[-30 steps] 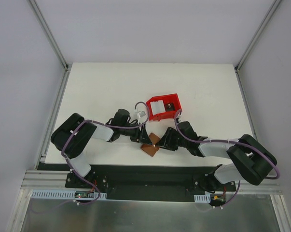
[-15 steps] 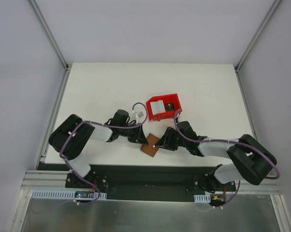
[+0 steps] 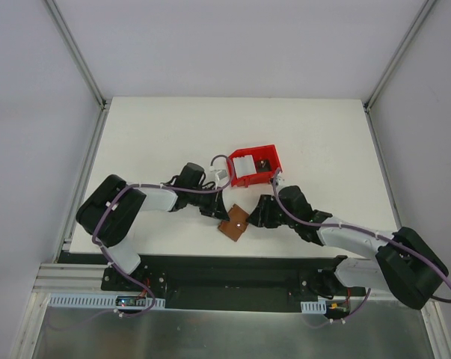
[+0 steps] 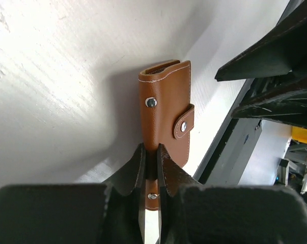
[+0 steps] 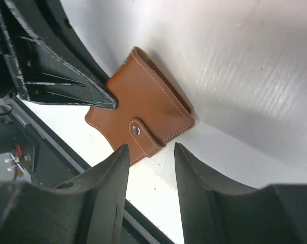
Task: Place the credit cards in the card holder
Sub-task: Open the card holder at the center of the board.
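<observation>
Red bin (image 3: 255, 149) — far side, white table (image 3: 158, 134).

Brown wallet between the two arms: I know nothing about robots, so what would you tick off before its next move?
1. Left fingers gripping the brown leather card holder: ok, clamped on its left edge.
2. Right fingers free to help: ok, open and holding nothing, right beside the holder.
3. Holder opened to take cards: not ok, it is folded shut with its strap across.
4. A card in hand: not ok, the whitish credit cards lie in the red plastic bin.
5. Holder lifted off the white table: cannot tell.
</observation>
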You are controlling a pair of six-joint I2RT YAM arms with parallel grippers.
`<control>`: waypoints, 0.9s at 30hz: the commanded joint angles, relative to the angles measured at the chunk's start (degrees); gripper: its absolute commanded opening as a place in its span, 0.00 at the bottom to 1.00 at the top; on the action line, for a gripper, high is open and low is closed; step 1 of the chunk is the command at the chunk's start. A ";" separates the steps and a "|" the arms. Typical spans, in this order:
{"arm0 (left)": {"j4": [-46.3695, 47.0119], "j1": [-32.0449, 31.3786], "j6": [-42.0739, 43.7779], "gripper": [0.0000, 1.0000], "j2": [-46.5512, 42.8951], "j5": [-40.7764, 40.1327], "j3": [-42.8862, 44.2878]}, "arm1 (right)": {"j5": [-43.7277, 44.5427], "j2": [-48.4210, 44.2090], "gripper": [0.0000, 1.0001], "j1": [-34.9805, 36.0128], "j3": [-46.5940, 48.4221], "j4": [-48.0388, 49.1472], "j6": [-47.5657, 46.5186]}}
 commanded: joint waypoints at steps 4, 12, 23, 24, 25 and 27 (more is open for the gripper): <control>-7.36 0.30 9.76 0.00 2.50 1.29 4.89 | -6.08 4.98 0.42 0.10 7.39 -1.44 -12.39; -7.80 0.30 11.61 0.00 3.20 2.79 5.86 | -11.89 13.86 0.41 0.10 9.77 2.16 -14.32; -7.80 0.39 11.53 0.00 3.73 1.30 6.47 | -22.44 19.06 0.36 0.28 10.13 5.94 -15.12; -7.80 0.39 11.35 0.00 3.73 0.77 6.56 | -22.62 18.79 0.35 0.19 9.78 6.11 -15.12; -7.80 0.39 11.17 0.00 3.73 0.42 6.74 | -22.88 18.62 0.35 0.28 9.69 6.20 -15.21; -7.80 0.47 10.47 0.00 3.73 0.07 6.91 | -24.02 18.88 0.34 0.19 9.60 6.20 -15.29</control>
